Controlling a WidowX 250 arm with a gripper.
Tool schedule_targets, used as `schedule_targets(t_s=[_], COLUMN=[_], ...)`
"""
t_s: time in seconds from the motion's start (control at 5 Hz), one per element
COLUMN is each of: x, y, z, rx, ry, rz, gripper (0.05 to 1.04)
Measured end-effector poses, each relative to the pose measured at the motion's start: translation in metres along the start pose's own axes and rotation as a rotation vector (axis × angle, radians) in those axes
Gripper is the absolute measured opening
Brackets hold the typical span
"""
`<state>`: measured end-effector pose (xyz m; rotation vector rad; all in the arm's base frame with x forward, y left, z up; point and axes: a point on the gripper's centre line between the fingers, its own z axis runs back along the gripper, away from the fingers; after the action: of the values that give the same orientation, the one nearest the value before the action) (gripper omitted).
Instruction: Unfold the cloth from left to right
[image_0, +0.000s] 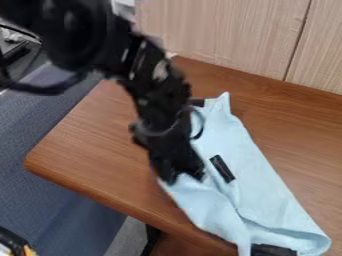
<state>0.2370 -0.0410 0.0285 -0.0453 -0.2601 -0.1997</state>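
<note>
Risk of cloth (257, 182) slipping off the desk (90, 145) from a pull toward its near edge, end effector (185, 177) against the cloth, pinching or spread impossible to tell.

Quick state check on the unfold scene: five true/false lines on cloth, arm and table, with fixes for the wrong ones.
1. The gripper is at the left side of the cloth, as the camera sees it. True.
2. The cloth lies smooth and flat all over. False: it has creases and folds toward its lower end.
3. The arm enters from the upper left. True.
4. The cloth is red. False: it is light blue.
5. The table has a wood-grain top. True.
</note>
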Motion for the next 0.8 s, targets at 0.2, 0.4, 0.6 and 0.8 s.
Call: schedule_targets(t_s=[0.2, 0.4, 0.6, 0.8], x=[-0.0092, -0.0131, -0.0140, -0.0118], y=[0.0060, 0.0088, 0.0088, 0.0078], z=[-0.0130, -0.0181, -0.0158, -0.0144], rx=[-0.014, -0.018, -0.019, -0.025], ry=[0.043, 0.066, 0.099, 0.107], rz=[0.034, 0.052, 0.068, 0.061], gripper=[0.055, 0.070, 0.210, 0.462])
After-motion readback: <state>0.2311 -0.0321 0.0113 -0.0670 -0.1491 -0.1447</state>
